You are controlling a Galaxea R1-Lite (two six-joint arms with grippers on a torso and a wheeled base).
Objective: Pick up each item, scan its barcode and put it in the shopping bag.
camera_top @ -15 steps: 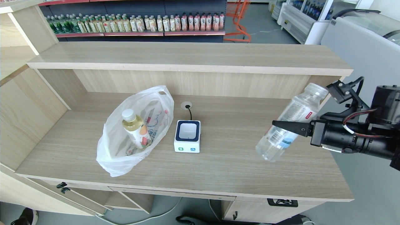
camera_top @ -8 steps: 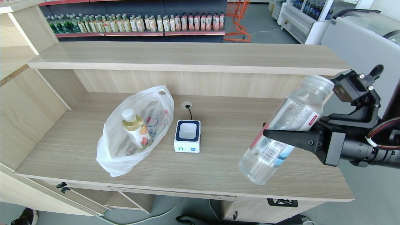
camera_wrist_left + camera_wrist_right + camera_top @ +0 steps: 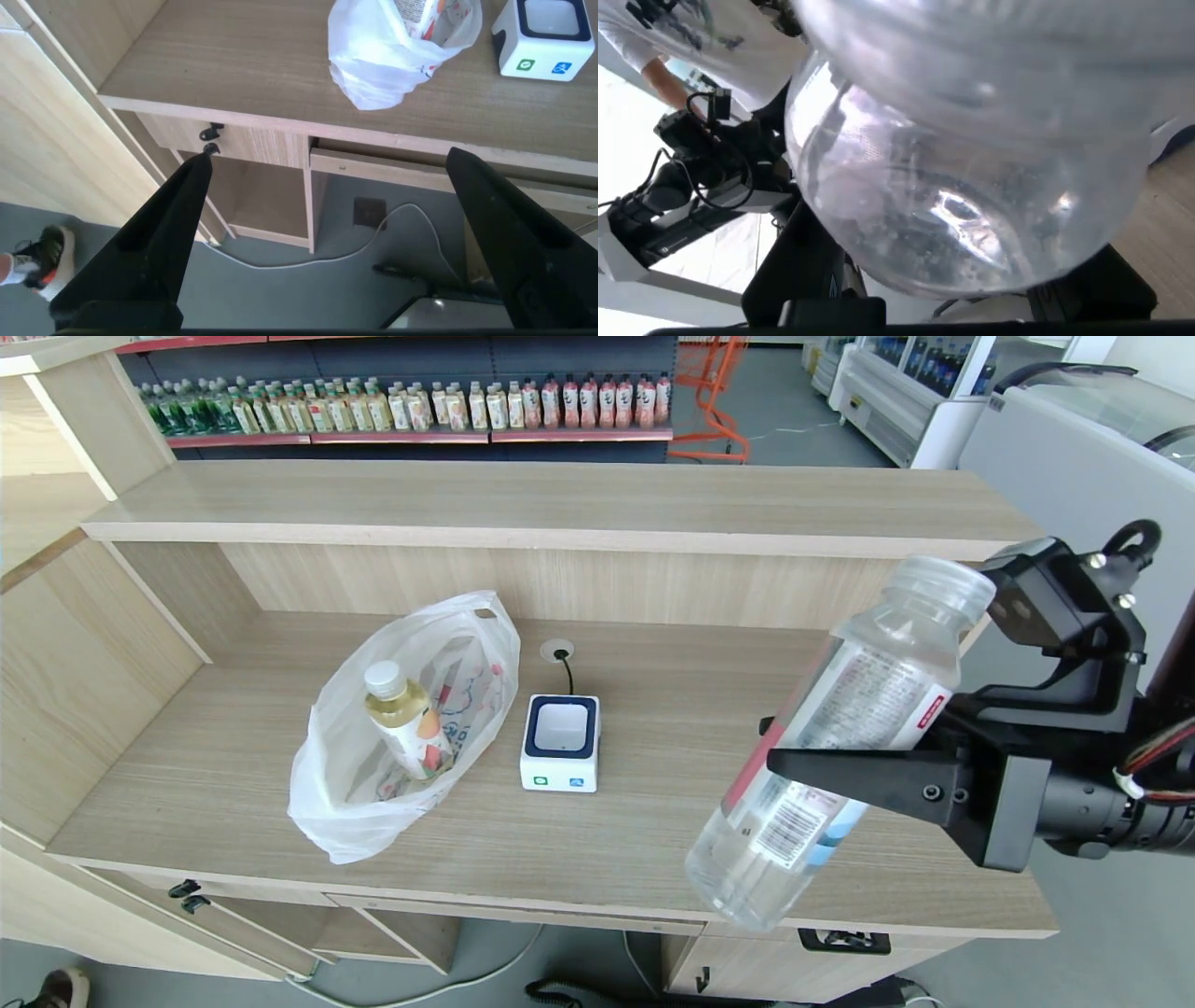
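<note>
The desk is seen with the shopping bag lying open toward its near left corner. A clear water bottle is held tilted above the near right corner, clamped at mid-body by the right gripper. The bottle is judged fairly heavy if full, thin-walled and slick, so the labelled middle is best gripped. The scanner is set mid-desk. The left gripper is held off the near edge, fingers apart and empty.

Shop, drink shelves, checkout counter, perhaps freezers
</note>
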